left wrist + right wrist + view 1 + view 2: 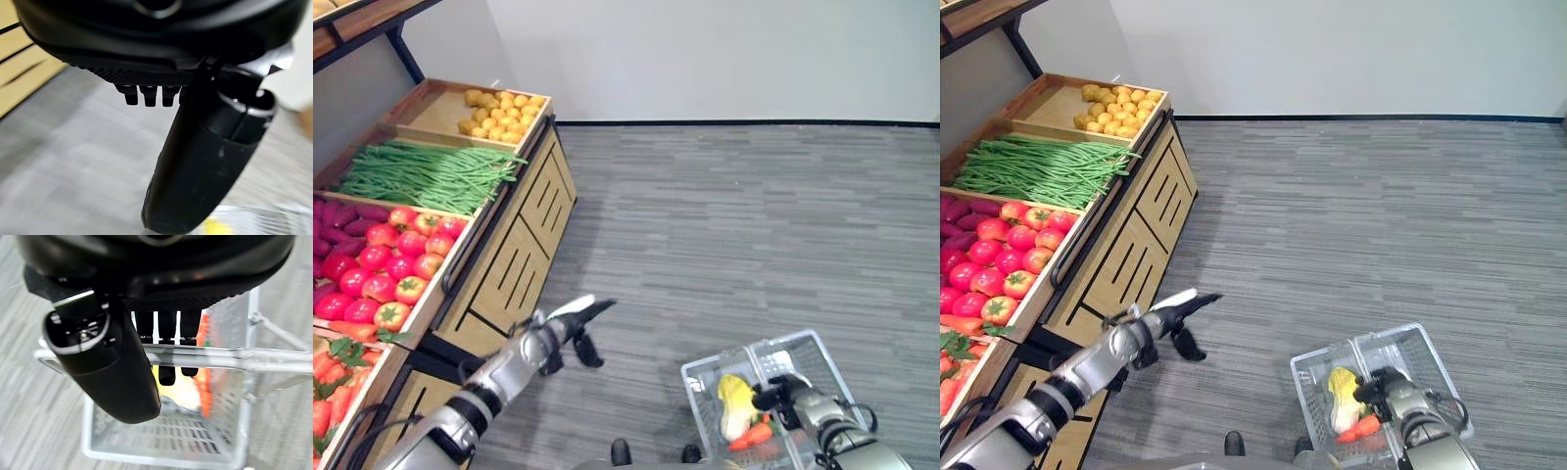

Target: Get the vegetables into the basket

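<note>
Right robot hand (146,333) curls round the basket's handle (234,357); left robot hand (573,328) hangs open.

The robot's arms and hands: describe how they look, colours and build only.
Both arms are silver-grey metal segments with black bands at the joints. The left hand is dark, with a white cover along the thumb and slim black fingers. The right hand is the same dark make; up close its thumb is a thick, glossy black casing, its underside finely textured.
</note>
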Controlling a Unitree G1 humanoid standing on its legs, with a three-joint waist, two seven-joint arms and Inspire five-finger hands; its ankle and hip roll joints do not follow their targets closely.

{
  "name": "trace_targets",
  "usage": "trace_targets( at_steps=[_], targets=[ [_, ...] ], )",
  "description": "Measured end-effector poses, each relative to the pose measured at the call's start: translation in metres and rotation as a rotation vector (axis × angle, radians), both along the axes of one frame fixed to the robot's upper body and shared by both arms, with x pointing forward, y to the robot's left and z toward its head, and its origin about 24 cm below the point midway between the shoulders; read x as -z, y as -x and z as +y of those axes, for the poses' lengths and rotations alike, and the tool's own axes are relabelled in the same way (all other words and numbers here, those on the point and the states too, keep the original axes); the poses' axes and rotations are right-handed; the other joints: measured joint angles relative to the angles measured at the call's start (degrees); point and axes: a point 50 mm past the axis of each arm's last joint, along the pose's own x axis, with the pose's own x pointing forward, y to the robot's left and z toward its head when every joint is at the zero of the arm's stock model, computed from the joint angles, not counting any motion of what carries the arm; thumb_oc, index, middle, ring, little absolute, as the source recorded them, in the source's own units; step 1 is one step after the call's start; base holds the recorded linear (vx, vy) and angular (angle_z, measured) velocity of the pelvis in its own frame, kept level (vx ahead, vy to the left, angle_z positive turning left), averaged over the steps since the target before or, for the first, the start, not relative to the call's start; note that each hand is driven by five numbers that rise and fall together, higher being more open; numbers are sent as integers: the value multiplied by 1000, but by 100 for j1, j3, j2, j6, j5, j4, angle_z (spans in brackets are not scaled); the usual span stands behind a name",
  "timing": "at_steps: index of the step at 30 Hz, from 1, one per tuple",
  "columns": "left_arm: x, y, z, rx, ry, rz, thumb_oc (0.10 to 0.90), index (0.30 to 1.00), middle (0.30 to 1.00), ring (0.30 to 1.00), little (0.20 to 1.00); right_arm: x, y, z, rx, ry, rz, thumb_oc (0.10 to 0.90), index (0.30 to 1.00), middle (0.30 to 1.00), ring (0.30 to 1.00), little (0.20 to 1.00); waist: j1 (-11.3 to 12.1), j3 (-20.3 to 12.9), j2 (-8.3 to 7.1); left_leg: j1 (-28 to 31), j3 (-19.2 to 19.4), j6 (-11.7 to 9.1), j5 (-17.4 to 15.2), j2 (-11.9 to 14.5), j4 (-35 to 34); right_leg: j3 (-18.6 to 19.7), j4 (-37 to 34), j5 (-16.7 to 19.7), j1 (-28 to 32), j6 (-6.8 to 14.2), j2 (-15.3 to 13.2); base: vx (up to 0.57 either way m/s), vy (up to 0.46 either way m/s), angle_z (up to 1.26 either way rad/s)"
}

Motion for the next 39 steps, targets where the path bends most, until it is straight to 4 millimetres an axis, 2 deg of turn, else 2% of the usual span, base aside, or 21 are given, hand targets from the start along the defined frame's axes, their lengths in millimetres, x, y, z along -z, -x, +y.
trace_targets(
  at_steps=[3, 6, 8, 13, 16, 22, 31, 39],
  targets=[
    [23, 26, 16, -99, -31, 110, 900, 1000, 1000, 1000, 1000, 3, 12, -4, 35, 6, 15, 400, 300, 300, 300, 300, -8, -27, -56, -32, 5, 0, 1, 0, 0, 9, 0, 0, -40, 0, 0, 0, 0, 0],
    [57, 69, 32, -360, -48, 252, 900, 1000, 1000, 1000, 1000, 13, 39, -5, 70, 0, 78, 400, 300, 300, 300, 300, 6, -91, -146, -43, 22, 5, -13, -7, 0, 29, -1, -12, -73, -2, -8, 29, 5, -3],
    [64, 82, 35, -438, -29, 285, 900, 1000, 1000, 1000, 1000, 16, 49, -3, 84, -7, 94, 400, 300, 300, 300, 300, 2, -118, -179, -45, 46, 3, -22, -5, -1, 52, -1, -14, -89, -1, -7, 34, 4, -7],
    [88, 142, 34, -870, 114, 428, 900, 1000, 1000, 1000, 1000, 30, 83, 9, 144, -27, 144, 400, 300, 300, 300, 300, -62, -295, -231, -41, 114, 0, -77, 4, -1, 121, -2, -42, -115, -7, 1, 27, 4, -7],
    [92, 161, 39, -941, 74, 483, 900, 1000, 1000, 1000, 1000, 35, 95, 14, 167, -43, 181, 400, 300, 300, 300, 300, -41, -359, -268, -32, 146, -4, -95, 13, -2, 160, -10, -55, -118, -16, 7, 25, 9, -6],
    [94, 176, 41, -906, -19, 512, 900, 1000, 1000, 1000, 1000, 37, 107, 17, 174, -51, 198, 400, 300, 300, 300, 300, -12, -430, -251, -25, 234, -4, -130, 16, -3, 224, -26, -64, -139, -12, 7, 11, 6, -6],
    [92, 162, 37, -878, -7, 439, 900, 1000, 1000, 1000, 1000, 40, 111, 24, 176, -67, 203, 400, 300, 300, 300, 300, 8, -409, -283, -65, 153, -5, -130, 10, -2, 161, -26, -83, -151, -21, 6, 7, 5, 3],
    [92, 161, 37, -874, -6, 435, 900, 1000, 1000, 1000, 1000, 40, 111, 25, 175, -69, 203, 400, 300, 300, 300, 300, 12, -406, -284, -69, 128, -5, -130, 9, -1, 136, -29, -101, -147, -15, 6, 2, 0, 0]
  ],
)
